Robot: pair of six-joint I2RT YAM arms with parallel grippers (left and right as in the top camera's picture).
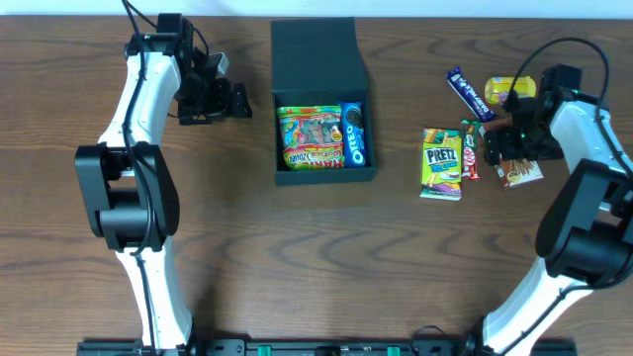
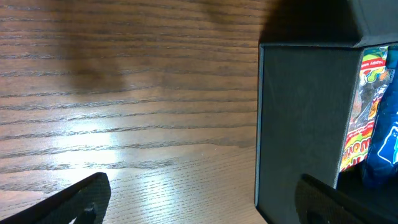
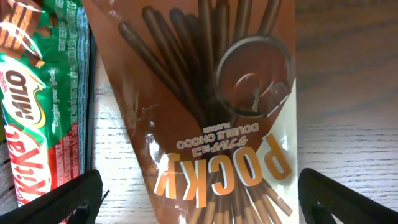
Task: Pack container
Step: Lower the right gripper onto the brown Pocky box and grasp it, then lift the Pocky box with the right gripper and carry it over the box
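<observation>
The container sits at the far middle of the table, open, with its lid folded flat back behind it. Inside lie a candy bag on the left and an Oreo pack on the right, side by side and touching.

The left hand hangs just left of the container, near its far left corner, with its jaws spread wide and nothing between them. In the left wrist view its two fingertips show at the bottom corners. One is over bare wood and the other is over the container's edge. The dark outer wall fills the right half of that view, and the candy bag and the blue Oreo pack show past its rim.

To the right of the container, well apart from it, snacks lie in a loose group. A Pretz box is nearest, and a KitKat lies just beside it. A Pocky pack lies further right. A blue bar and a yellow pack lie behind these.

The right hand hovers over the Pocky pack, released, with its fingers standing wide on either side of the pack. Whether they touch it I cannot tell. In the right wrist view the KitKat lies along the pack's left edge.
</observation>
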